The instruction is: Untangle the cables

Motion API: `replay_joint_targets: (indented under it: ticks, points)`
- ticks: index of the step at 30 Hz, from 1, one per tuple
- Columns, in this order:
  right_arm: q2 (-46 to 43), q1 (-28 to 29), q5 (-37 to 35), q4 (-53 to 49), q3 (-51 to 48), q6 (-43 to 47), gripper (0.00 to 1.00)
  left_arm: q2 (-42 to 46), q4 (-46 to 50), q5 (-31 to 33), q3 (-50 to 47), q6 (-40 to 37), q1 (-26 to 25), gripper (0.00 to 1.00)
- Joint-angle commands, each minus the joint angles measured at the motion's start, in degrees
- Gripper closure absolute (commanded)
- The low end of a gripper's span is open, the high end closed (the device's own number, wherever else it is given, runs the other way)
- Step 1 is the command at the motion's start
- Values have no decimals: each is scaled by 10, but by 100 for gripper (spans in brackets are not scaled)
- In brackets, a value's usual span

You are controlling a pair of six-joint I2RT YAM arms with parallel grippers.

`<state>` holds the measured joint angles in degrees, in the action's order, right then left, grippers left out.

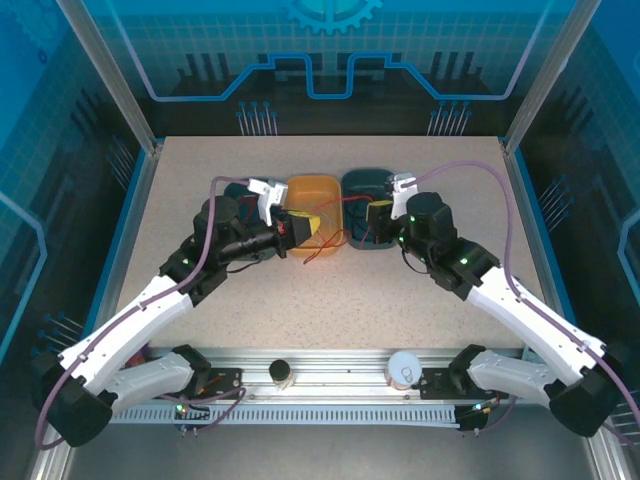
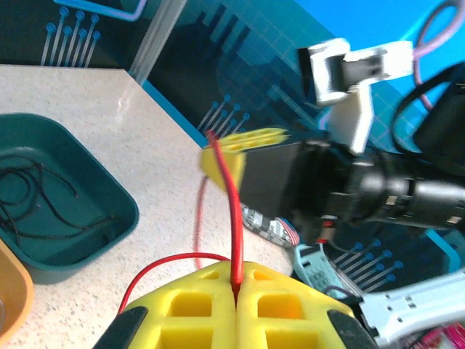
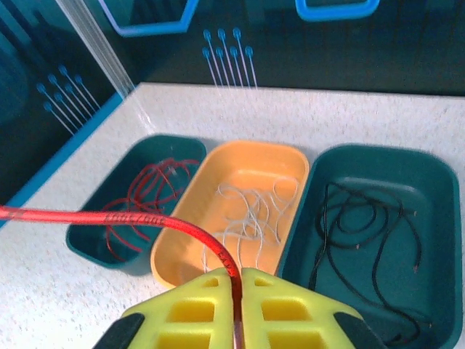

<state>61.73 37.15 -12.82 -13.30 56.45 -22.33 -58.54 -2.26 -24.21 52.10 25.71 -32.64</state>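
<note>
Over the speckled bench (image 1: 330,290), my left claw (image 2: 236,275) and right claw (image 3: 234,276) are each clamped on one red cable (image 2: 232,211), strung between them. Next, I judge, it needs lowering into the teal tray (image 3: 98,247) of red cables (image 3: 149,193).

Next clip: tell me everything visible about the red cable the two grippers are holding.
The red cable is a thin, glossy wire that looks plastic-sheathed, with faint print along it too small to read. It is pinched at two places: the left gripper is shut on it between its yellow fingers, and so is the right gripper. Between them it runs fairly straight, raised above the table. A slack loop curves off beside the left gripper.
</note>
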Motion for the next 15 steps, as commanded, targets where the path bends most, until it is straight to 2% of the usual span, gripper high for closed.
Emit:
replay_joint_targets:
  ticks: [1,4,7,12,15]
  points:
    - [20,-7,24,-11,11,12,94,-7,61,-66,26,5,2,100]
    - [43,-8,79,15,4,8,96,-14,32,-84,23,29,3,100]
    - [68,-8,118,37,-8,4,88,-13,2,-90,21,44,6,100]
    - [114,-9,133,44,-18,-9,87,-9,-48,-94,20,63,9,100]
    - [133,-10,143,43,-18,-16,80,-5,-50,-85,25,64,14,100]
